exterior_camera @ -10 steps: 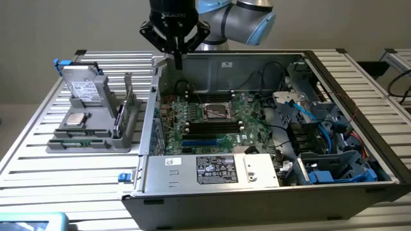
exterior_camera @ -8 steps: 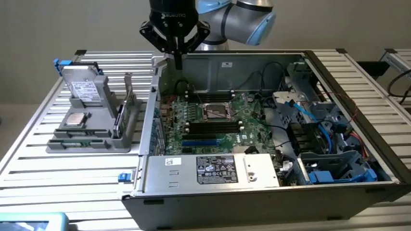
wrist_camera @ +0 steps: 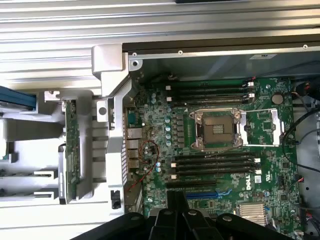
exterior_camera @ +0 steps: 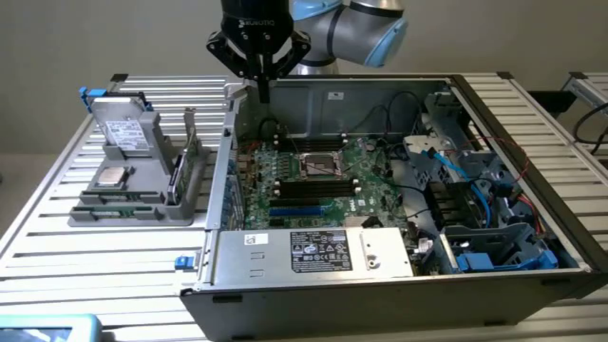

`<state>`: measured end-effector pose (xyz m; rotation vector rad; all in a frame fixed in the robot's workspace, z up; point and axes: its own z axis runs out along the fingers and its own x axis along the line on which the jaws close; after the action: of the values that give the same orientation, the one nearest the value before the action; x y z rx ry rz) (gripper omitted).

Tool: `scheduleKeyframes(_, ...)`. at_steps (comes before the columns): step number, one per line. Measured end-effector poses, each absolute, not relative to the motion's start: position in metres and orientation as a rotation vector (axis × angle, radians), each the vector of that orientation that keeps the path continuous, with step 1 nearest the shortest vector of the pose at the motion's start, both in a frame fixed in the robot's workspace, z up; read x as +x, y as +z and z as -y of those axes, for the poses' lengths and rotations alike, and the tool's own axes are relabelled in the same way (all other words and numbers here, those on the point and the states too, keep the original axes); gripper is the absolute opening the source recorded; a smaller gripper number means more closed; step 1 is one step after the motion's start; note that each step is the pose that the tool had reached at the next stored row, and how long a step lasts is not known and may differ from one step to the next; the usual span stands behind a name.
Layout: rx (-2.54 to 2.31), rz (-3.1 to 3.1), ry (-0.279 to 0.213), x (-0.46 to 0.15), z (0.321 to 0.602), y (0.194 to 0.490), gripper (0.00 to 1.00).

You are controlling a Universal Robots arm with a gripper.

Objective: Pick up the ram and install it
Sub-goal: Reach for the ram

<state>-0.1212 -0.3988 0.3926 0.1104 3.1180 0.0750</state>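
The end effector [exterior_camera: 263, 96] carries the word "ROBOTIQ" on its black body. Its fingers are pressed together with nothing between them, and it hangs above the far-left corner of the open computer case [exterior_camera: 380, 306].

In the wrist view, a "DELL" logo [wrist_camera: 246, 182] shows on the green motherboard [exterior_camera: 314, 192]. The metal box along the case's near edge bears a large black label [exterior_camera: 320, 251], but its print is too small to read.

The worktop [exterior_camera: 95, 256] is made of ribbed aluminium slats, with a plain pale wall [exterior_camera: 95, 35] behind it.

Inside the case, an open processor socket [exterior_camera: 321, 165] sits mid-board, with long black slots at 12 and 6 o'clock from it. Blue cables and a blue bay lie towards 3 o'clock.

At 9 o'clock from the case stands a grey holder [exterior_camera: 142, 192]. It holds an upright drive [exterior_camera: 122, 132], 1 flat processor chip [exterior_camera: 112, 176] and a green card with a metal bracket [exterior_camera: 196, 167]. The ram [exterior_camera: 176, 178] stands on edge just beside that card, well apart from the end effector.
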Motion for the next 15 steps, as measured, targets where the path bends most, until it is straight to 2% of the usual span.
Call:
scheduleKeyframes(6, 0.11, -3.118, 0.075, -0.121, 0.402, 0.392, 0.11)
scheduleKeyframes(15, 0.111, -3.118, 0.076, -0.129, 0.427, 0.391, 0.11)
